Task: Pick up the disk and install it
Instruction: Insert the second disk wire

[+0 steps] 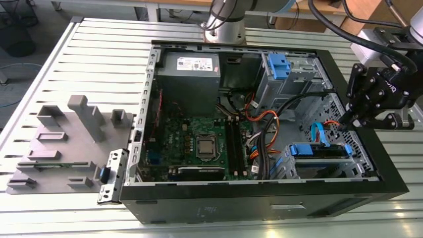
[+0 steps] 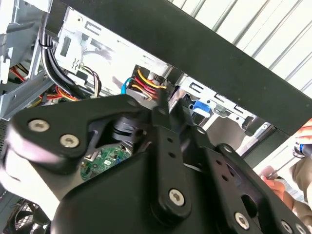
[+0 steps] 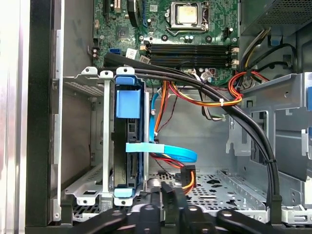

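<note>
Black metal gripper (image 3: 167,195), fingers slightly apart and empty, hovers over the blue-framed silver metal disk (image 3: 130,165), slotted in the grey cage (image 3: 105,146) at the black case's (image 3: 41,122) corner. Push squarely, I'd judge, avoiding the flat blue cable (image 3: 170,152).

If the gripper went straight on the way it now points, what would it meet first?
Most likely the plug with red and orange wires and the blue flat cable just ahead of the gripper, beside the disk in its cage, though depth is unclear.
</note>
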Tool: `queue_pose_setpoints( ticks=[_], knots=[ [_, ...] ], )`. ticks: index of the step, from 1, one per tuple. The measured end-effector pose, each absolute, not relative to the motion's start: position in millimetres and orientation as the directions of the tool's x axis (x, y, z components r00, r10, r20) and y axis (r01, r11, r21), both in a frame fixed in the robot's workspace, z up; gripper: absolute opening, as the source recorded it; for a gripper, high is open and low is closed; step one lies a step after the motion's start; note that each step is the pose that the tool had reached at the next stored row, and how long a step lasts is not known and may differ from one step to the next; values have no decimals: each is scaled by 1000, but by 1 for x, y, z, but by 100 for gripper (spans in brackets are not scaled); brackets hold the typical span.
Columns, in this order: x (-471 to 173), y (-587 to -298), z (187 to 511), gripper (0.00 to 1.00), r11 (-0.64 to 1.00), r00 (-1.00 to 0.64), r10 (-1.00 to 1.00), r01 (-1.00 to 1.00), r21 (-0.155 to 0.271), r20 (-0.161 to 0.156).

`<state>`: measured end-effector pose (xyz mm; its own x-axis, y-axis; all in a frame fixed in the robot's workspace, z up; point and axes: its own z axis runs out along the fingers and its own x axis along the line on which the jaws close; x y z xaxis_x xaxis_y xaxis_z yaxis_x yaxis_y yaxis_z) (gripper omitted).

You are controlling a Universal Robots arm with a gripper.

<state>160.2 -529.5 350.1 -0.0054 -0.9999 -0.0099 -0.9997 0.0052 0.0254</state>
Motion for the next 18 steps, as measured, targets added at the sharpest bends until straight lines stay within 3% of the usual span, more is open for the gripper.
queue_pose_setpoints(
  ticks=[4,5,14,17,18],
  knots=[
    [160,-529,350,11,5,-5,-1000,-1000,25,-10],
    [160,-529,350,11,5,-5,-1000,-1000,26,-10],
    [160,-529,350,12,5,-5,-1000,-1000,26,-9],
    [160,-529,350,24,5,-5,-1000,-1000,26,-9],
    [160,-529,350,24,5,-5,-1000,-1000,26,-9]
  ],
)
